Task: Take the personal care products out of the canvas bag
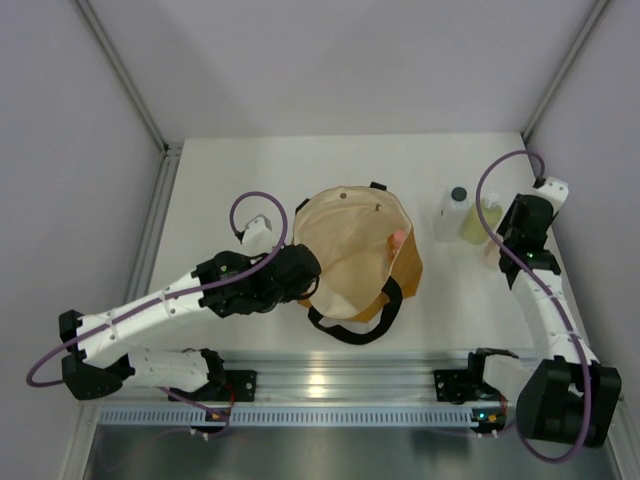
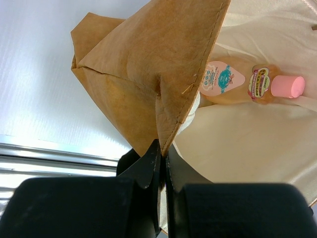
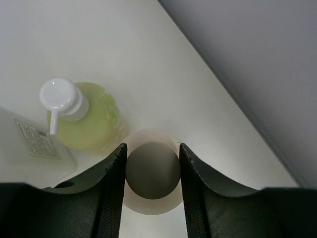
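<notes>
The tan-orange canvas bag stands open mid-table, its cream lining showing. My left gripper is shut on the bag's near-left rim; the left wrist view shows the rim seam pinched at the left gripper. The slim orange bottle with pink cap lies inside the bag, its cap showing from above. The whitish bottle and the yellow-green bottle stand right of the bag. My right gripper is closed around the round top of the beige bottle, beside the yellow-green bottle.
The bag's black loop handle hangs over its near side. The right wall rises close behind the bottles. The metal rail runs along the table's near edge.
</notes>
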Robot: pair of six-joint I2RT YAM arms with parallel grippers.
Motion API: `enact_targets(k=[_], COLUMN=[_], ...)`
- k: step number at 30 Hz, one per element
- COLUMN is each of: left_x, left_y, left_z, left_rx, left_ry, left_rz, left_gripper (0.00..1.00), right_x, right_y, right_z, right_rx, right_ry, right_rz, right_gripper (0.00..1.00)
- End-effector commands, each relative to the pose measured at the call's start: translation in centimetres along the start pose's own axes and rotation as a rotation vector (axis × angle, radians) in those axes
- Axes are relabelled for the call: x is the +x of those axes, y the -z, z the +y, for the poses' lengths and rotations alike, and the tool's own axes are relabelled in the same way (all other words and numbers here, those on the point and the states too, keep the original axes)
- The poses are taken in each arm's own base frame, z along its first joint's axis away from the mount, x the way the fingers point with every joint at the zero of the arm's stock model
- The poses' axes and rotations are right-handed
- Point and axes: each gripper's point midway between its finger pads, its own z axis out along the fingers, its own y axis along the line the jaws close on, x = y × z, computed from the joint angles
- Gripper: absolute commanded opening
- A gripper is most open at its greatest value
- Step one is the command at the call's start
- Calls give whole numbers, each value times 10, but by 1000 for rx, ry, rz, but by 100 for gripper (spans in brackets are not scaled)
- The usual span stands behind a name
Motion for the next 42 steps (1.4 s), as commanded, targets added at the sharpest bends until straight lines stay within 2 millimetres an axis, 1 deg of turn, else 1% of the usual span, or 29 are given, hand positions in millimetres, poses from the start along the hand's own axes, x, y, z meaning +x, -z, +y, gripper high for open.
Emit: enact_targets(k=[1,6,7,9,15,17,19,20,21,22,23,24,25,26,27,28,29,30,31,32,34,35,36,37,38,39,40,41,42], left_x=[-4,-4,-3,-3,-1,-2,-3,-3,-4,-4,-5,-5,-8,-9,-9,-12,-12,-14,-15,-15,-15,-15,-14,-12,-11,-11,-8,-6,-5], left_y=[2,2,2,2,1,1,3,3,3,4,5,5,8,9,9,11,12,12,13,13,12,11,11,10,9,9,6,5,4], left_z=[0,0,1,2,1,-1,-5,-6,-7,-10,-12,-14,-19,-22,-24,-27,-28,-29,-30,-31,-32,-32,-32,-33,-33,-33,-33,-35,-37], left_rx=[13,13,12,11,11,14,22,21,22,28,33,35,48,53,51,62,65,66,68,69,67,65,65,62,61,60,52,53,55], left_ry=[-10,-16,-19,-23,-34,-35,-41,-48,-56,-57,-59,-80,-86,-94,-112,-106,-107,-106,-108,-112,-121,-123,-128,-132,-136,-142,-151,-158,-162], left_rz=[-18,-16,-15,-10,-6,-7,-8,-9,-11,-10,-10,-11,-14,-16,-19,-24,-25,-32,-37,-38,-39,-37,-35,-31,-28,-27,-21,-17,-14], left_gripper=[0,0,0,0,0,0,0,0,0,0,0,0,0,0,0,0,0,0,0,0,0,0,0,0,0,0,0,0,0], right_x=[-74,-71,-64,-62,-40,-36,-39,-39,-46,-49,-47,-64,-69,-89,-86,-90,-107,-102,-109,-119,-122,-130,-127,-121,-128,-121,-114,-119,-113], right_y=[-13,-34,-41,-46,-56,-55,-51,-50,-48,-47,-46,-42,-39,-33,-28,-23,-14,-5,8,21,57,80,108,126,149,180,197,212,241], right_z=[-3,-15,-17,-18,-20,-20,-21,-22,-21,-21,-21,-19,-16,-9,-2,3,11,26,33,52,92,119,149,164,178,200,207,210,221], right_rx=[19,61,67,79,98,97,99,101,99,99,95,84,71,33,11,-3,-36,-78,-104,-199,-374,-505,-632,-704,-783,-886,-926,-944,-1028], right_ry=[-125,-141,-137,-133,-115,-124,-134,-132,-132,-131,-122,-125,-130,-143,-132,-128,-136,-99,-97,-91,-69,-53,-30,-8,1,31,56,47,57], right_rz=[-270,-292,-272,-263,-200,-185,-190,-185,-194,-191,-168,-181,-172,-195,-149,-141,-155,-125,-140,-146,-139,-147,-134,-102,-104,-89,-62,-76,-66], right_gripper=[0,0,0,0,1,28,56,59,64,73,75,76,77,78,83,84,85,88,88,88,84,83,79,78,76,72,70,68,64])
